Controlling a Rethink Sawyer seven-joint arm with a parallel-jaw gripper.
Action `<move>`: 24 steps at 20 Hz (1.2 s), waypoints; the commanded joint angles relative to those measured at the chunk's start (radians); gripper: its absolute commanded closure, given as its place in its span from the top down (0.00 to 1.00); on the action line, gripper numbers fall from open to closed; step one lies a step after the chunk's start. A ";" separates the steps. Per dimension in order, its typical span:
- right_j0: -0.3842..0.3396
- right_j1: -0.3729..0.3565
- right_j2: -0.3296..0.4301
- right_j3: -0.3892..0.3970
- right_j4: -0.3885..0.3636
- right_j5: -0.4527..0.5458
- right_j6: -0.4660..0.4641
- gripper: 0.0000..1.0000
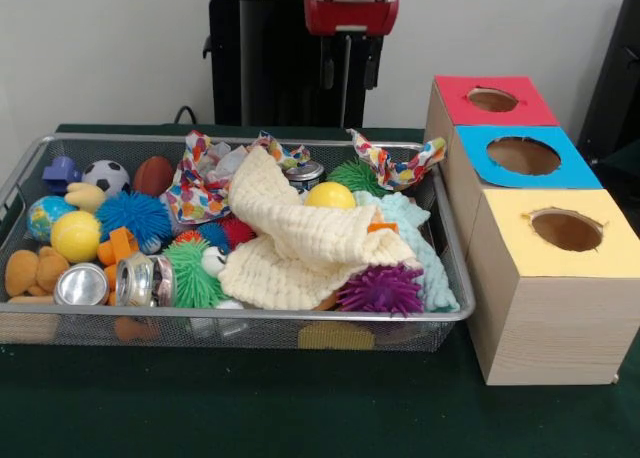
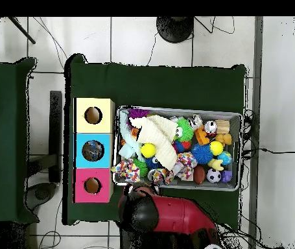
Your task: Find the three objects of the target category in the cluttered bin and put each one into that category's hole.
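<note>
Arm was parked behind the bin, gripper open and empty; best first grab was probably the uncovered plush animal at the bin's front-left corner.

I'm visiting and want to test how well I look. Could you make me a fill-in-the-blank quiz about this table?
1. The three wooden boxes have tops of red, blue and ____.
2. The big cream cloth lies inside the wire ____.
3. The brown plush animal sits beside a shiny metal ____.
4. Each box top has one round ____.

Missing words: yellow; tray; can; hole
</note>
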 commanded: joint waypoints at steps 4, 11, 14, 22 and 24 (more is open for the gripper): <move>-0.097 0.128 0.177 -0.197 -0.147 0.071 -0.111 1.00; -0.180 0.129 0.282 -0.225 -0.214 0.111 -0.175 1.00; -0.193 0.095 0.309 -0.237 -0.249 0.136 -0.198 1.00; -0.291 0.122 0.373 -0.315 -0.340 0.179 -0.244 1.00; -0.324 0.131 0.399 -0.315 -0.349 0.191 -0.250 1.00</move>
